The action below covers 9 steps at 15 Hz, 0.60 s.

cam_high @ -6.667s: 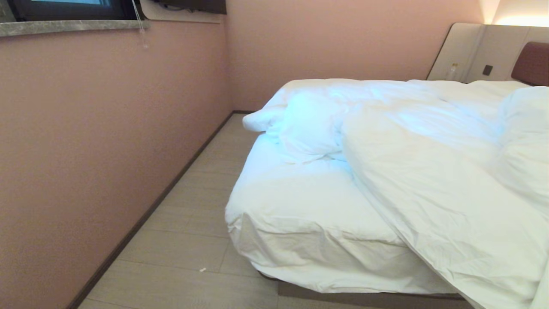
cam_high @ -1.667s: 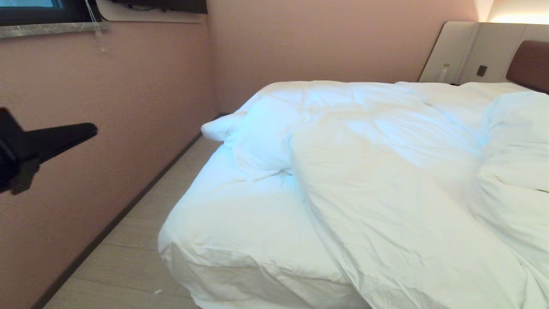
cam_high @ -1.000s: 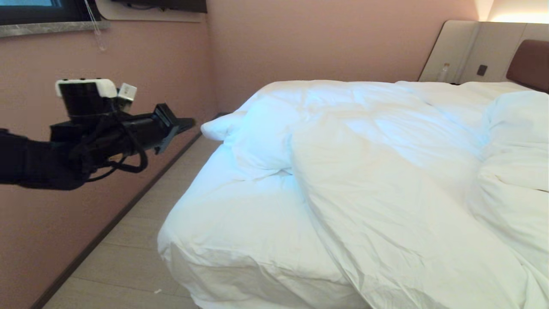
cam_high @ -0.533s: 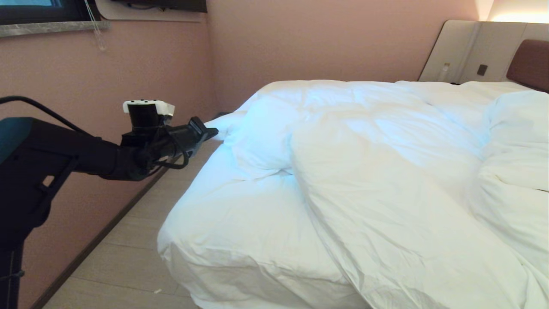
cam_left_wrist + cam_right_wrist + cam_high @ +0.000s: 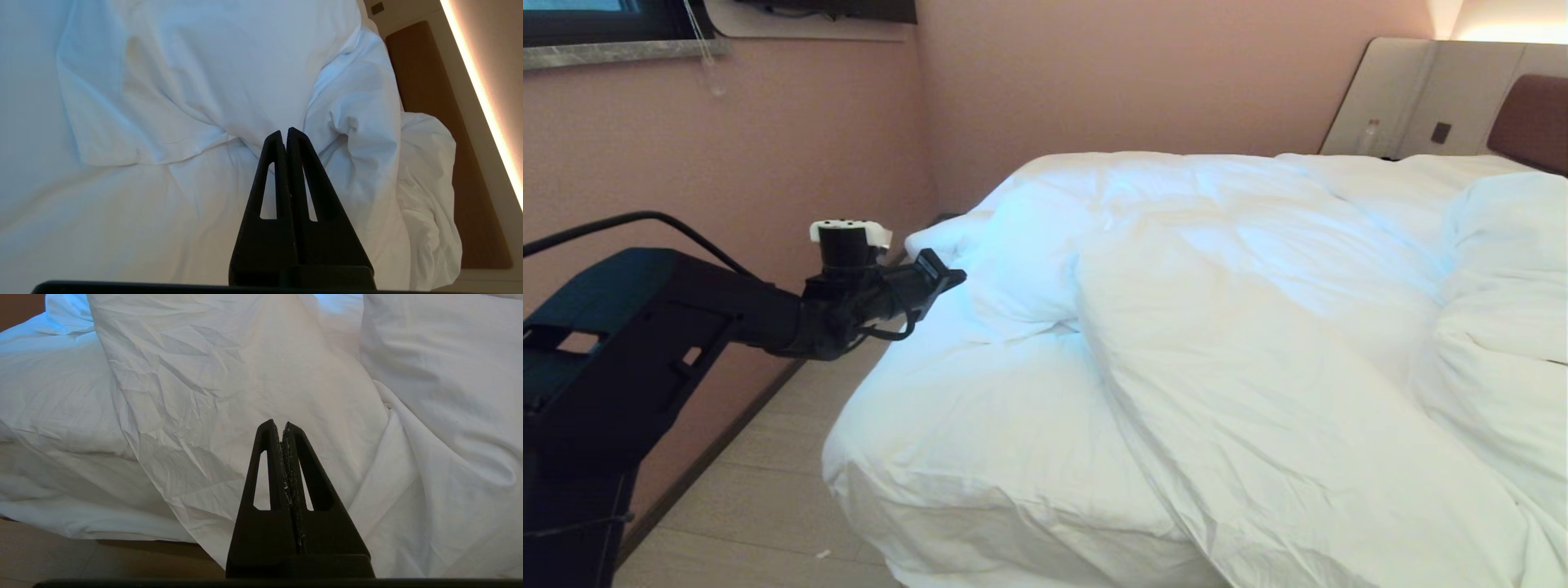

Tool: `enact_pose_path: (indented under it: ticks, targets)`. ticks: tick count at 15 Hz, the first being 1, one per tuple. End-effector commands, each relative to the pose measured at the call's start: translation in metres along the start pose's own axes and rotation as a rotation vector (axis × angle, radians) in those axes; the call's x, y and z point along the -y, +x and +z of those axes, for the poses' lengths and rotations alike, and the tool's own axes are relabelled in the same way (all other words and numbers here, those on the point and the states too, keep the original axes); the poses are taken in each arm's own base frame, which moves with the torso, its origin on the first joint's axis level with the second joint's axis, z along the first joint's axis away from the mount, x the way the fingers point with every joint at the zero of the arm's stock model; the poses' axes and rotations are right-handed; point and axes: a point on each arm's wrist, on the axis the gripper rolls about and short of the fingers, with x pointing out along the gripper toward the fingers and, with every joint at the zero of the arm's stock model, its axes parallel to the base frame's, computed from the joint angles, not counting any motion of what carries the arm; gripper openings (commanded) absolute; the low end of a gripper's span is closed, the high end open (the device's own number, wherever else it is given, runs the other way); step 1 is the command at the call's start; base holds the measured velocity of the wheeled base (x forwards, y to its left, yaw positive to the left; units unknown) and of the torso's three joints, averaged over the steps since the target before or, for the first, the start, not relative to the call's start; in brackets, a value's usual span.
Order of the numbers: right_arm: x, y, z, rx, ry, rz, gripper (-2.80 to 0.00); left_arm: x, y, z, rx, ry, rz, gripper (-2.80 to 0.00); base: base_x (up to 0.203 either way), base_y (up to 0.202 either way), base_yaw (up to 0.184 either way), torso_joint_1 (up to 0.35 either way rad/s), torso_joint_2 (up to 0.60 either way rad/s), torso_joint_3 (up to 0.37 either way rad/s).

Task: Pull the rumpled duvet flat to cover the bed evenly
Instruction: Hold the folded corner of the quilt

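The duvet (image 5: 1258,343) lies bunched in thick folds across the bed (image 5: 915,490), and bare white sheet shows at the near left corner. My left gripper (image 5: 956,278) reaches in from the left. It is shut and empty, and its tip is level with the duvet's folded left edge; I cannot tell whether it touches. In the left wrist view the left gripper (image 5: 284,131) points over the rumpled duvet (image 5: 204,61) with the brown headboard (image 5: 429,122) off to the right. My right gripper (image 5: 282,424) is shut and empty, low in front of the hanging duvet (image 5: 245,375), and outside the head view.
A pink wall (image 5: 727,163) runs along the left, with a narrow strip of wooden floor (image 5: 768,490) between it and the bed. A window sill (image 5: 613,53) is high on that wall. A small bottle (image 5: 1370,131) stands by the headboard panel.
The left arm has come in from the left and stretched right, so its shut gripper has gone from beside the wall to the duvet's left edge. The bedding has not moved.
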Motion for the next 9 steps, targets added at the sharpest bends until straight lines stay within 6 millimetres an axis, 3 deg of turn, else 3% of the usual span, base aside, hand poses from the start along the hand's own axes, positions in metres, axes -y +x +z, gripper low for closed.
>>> enact_pose_path:
  ticks: [1,5,9]
  targets:
    - [0.000,0.000,0.000,-0.001,-0.001,0.001,-2.80,-0.007,0.008,-0.009,-0.020,-0.009,0.005,-2.80,0.000,0.000,0.000,0.000,0.00,0.000]
    - [0.000,0.000,0.000,-0.001,-0.001,0.001,-2.80,-0.014,0.016,-0.019,-0.043,-0.017,0.016,-2.80,0.000,0.000,0.000,0.000,0.00,0.000]
    - [0.000,0.000,0.000,-0.001,-0.001,0.001,-2.80,-0.007,0.021,-0.029,-0.066,-0.012,0.006,-2.80,0.000,0.000,0.000,0.000,0.00,0.000]
